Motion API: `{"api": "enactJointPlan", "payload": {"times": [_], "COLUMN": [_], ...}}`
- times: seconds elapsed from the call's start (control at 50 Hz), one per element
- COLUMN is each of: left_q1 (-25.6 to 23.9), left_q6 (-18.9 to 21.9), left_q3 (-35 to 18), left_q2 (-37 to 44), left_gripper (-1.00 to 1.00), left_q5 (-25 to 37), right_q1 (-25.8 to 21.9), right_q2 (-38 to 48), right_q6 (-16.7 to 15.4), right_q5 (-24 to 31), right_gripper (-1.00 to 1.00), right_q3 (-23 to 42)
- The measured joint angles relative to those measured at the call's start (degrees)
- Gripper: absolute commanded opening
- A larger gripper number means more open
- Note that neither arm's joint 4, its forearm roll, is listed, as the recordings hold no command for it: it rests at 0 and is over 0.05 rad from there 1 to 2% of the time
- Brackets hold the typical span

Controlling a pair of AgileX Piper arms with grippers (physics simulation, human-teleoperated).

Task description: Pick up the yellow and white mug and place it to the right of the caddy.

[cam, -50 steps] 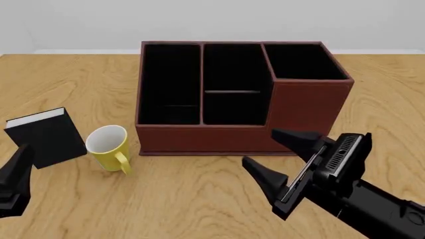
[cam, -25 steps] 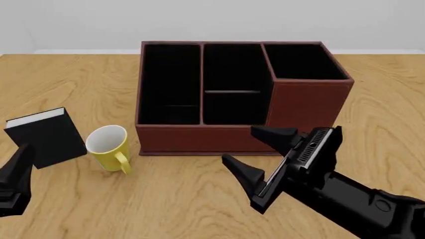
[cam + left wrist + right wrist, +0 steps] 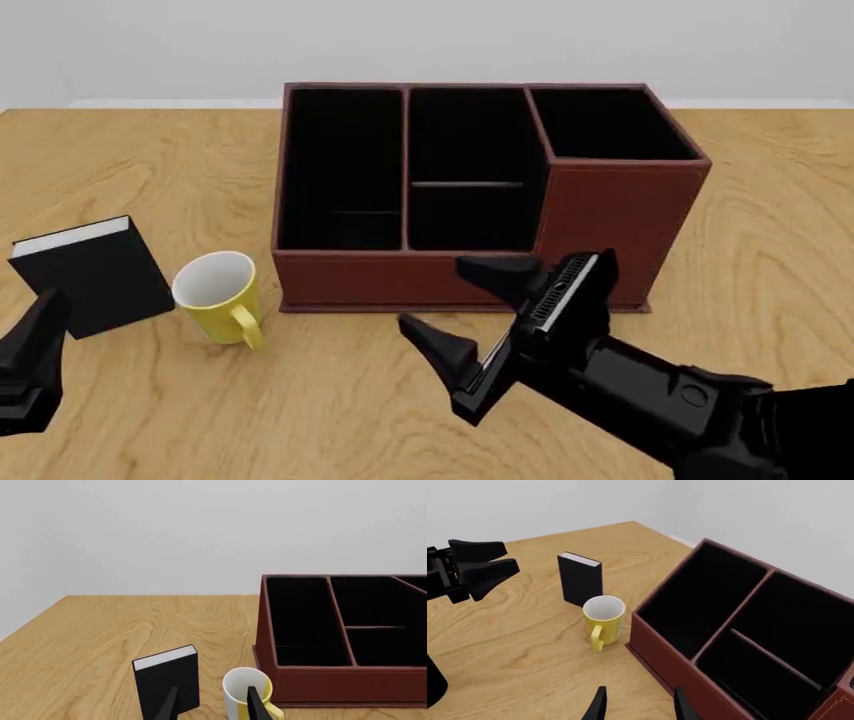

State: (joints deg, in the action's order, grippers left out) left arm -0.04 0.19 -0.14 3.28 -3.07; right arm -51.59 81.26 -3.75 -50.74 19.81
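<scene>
The yellow and white mug (image 3: pixel 216 296) stands upright on the table, just left of the caddy's front left corner, handle toward the camera. It also shows in the wrist views, mug (image 3: pixel 244 696) and mug (image 3: pixel 603 619). The caddy (image 3: pixel 400 272) is a large reddish-brown box with four black compartments, caddy (image 3: pixel 333 684), caddy (image 3: pixel 675 661). My right gripper (image 3: pixel 433 296) hovers open in front of the caddy's front wall, to the right of the mug, holding nothing. My left gripper (image 3: pixel 38 335) sits open at the lower left, near the mug, left gripper (image 3: pixel 508 556).
A small black book (image 3: pixel 94 276) with white pages stands left of the mug, book (image 3: pixel 167 681), book (image 3: pixel 580 579). Bare wooden tabletop (image 3: pixel 747 260) lies to the right of the caddy and in front of it.
My right gripper has moved steadily left along the caddy's front, toward the mug, staying open. The left gripper, mug and book have not moved.
</scene>
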Motion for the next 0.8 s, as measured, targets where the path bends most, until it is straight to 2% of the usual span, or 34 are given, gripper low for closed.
{"api": "enactJointPlan", "payload": {"times": [0.46, 0.8], "left_q1": [0.0, 0.0], "left_q6": [0.0, 0.01], "left_q3": [0.0, 0.0], "left_q2": [-0.01, -0.01], "left_gripper": [1.0, 1.0], "left_q5": [0.01, 0.01], "right_q1": [-2.83, -4.61], "right_q2": [10.38, 17.26], "right_q6": [-0.08, -0.31], "right_q5": [-2.5, -1.96], "right_gripper": [1.0, 1.0], "right_q3": [6.11, 11.54]}}
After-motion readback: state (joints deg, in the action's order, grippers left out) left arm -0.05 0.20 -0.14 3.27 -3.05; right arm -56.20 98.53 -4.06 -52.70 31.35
